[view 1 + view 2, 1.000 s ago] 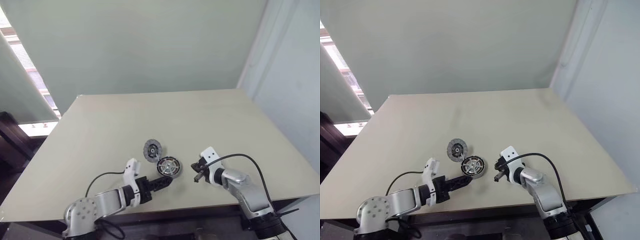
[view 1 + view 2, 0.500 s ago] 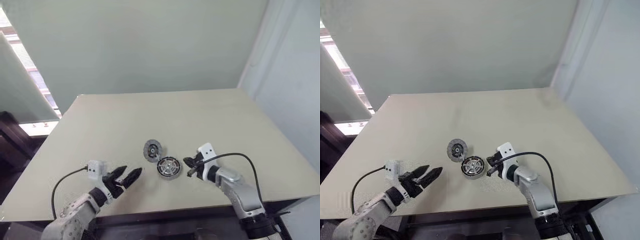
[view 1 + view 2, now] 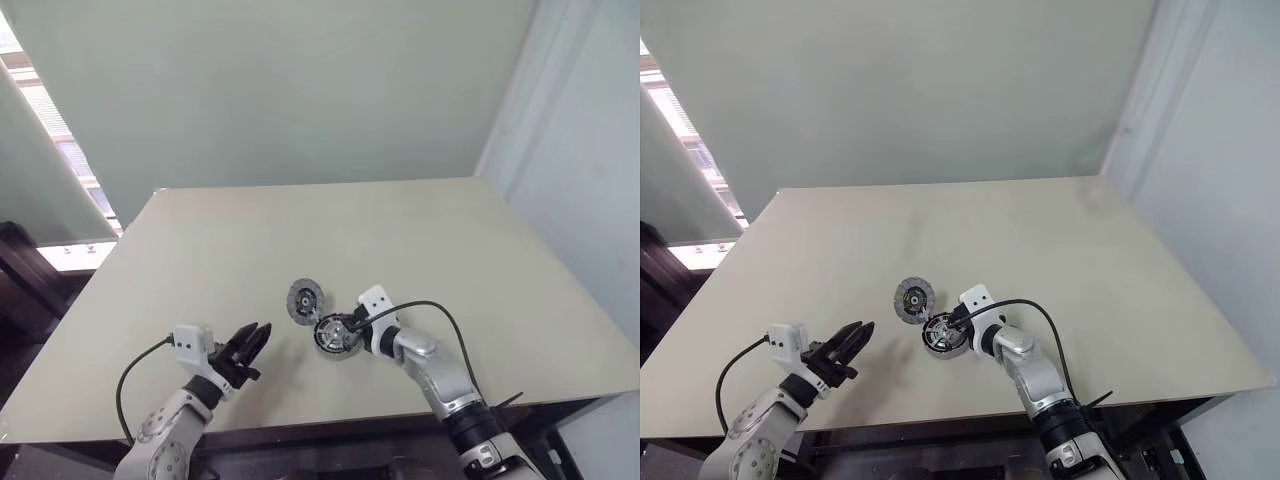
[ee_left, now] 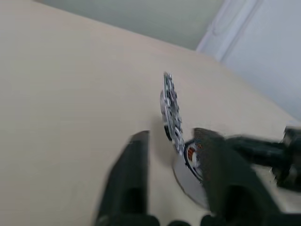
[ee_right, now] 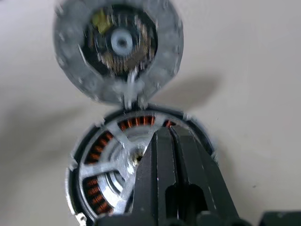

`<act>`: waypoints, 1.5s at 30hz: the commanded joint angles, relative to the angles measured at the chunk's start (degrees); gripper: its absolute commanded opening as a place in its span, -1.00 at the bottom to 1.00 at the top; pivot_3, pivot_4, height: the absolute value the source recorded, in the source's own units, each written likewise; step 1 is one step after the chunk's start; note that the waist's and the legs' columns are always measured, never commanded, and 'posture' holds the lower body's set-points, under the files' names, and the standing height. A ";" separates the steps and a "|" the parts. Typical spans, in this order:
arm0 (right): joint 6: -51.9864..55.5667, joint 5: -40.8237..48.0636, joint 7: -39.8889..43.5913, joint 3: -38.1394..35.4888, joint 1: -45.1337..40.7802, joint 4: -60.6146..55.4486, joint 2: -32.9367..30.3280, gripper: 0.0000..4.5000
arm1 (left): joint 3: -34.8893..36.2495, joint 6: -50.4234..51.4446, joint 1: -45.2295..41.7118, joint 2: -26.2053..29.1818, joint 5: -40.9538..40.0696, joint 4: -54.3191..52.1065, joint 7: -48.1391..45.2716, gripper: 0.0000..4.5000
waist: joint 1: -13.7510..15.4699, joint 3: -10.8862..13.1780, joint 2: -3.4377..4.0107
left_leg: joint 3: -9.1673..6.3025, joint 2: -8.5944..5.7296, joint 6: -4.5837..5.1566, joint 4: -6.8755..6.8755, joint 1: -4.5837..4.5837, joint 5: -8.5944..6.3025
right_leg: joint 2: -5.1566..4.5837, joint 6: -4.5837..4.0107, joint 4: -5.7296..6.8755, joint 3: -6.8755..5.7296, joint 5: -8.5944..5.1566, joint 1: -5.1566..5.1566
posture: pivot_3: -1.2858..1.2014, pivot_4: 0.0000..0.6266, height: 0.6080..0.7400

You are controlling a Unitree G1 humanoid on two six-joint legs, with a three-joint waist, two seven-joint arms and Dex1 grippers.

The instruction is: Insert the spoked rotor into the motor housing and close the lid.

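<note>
The motor housing [image 3: 335, 337] lies on the table [image 3: 430, 250], copper windings showing. The spoked rotor [image 5: 117, 137] sits inside it, silver spokes across the windings. The lid [image 3: 304, 298], a grey disc with a dark hub, lies open behind the housing, touching its far rim; in the left wrist view the lid [image 4: 170, 106] appears edge-on. My right gripper [image 3: 343, 324] is shut, its fingertips [image 5: 157, 136] over the rotor's hub. My left gripper [image 3: 254, 337] hovers to the left of the housing, fingers apart and holding nothing.
The beige table reaches wide on all sides, with its front edge [image 3: 330, 418] just below both arms. A black cable [image 3: 440, 310] loops over my right forearm. A wall stands behind the table's far edge.
My right gripper has swung left onto the housing. My left gripper has pulled back left from the housing, rolled, and its fingers stand closer together than half a second ago.
</note>
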 commanded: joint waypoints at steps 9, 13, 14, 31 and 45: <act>-4.21 -1.20 1.63 -0.69 0.28 2.64 -0.50 -1.00 | 0.13 -0.32 -1.07 -1.17 -0.21 -1.06 1.49 -0.99 | 0.01 -0.03 0.00 | -0.01 0.01 0.00 0.05 0.10 0.01 | 0.01 0.00 0.06 -0.01 0.00 0.11 | 0.03 -1.00 1.00; -3.05 0.24 2.67 -1.92 -0.20 -3.96 -0.89 -1.00 | 0.02 -0.36 -0.96 -1.11 -0.01 -0.59 1.25 -0.99 | 0.00 -0.02 0.01 | -0.01 0.00 0.00 0.06 0.08 0.01 | 0.01 0.00 0.05 0.00 0.00 0.09 | 0.03 -1.00 1.00; -1.36 0.34 3.40 -1.58 -0.31 -6.17 -1.45 -1.00 | 0.04 -0.39 -1.00 -1.07 0.03 -0.40 1.20 -0.99 | 0.00 -0.02 0.01 | -0.02 0.00 0.01 0.06 0.06 0.01 | 0.01 0.00 0.05 0.00 0.00 0.07 | 0.03 -1.00 1.00; 14.29 -8.81 23.62 16.27 -5.78 -29.13 -24.62 0.99 | -2.14 0.42 -2.79 0.18 2.60 3.48 0.05 -1.00 | -0.01 -0.01 -0.02 | -0.03 0.00 0.00 0.20 0.04 0.00 | 0.00 0.00 0.06 -0.07 0.00 0.08 | 0.03 -1.00 1.00; 5.40 -17.39 30.64 25.27 -13.32 -21.63 -25.25 0.99 | -4.84 -0.48 -1.28 1.44 5.93 3.51 -1.69 -1.00 | 0.02 -0.01 -0.03 | -0.05 0.01 0.01 0.18 0.04 0.01 | -0.01 0.01 0.08 -0.10 0.01 0.06 | 0.03 -1.00 1.00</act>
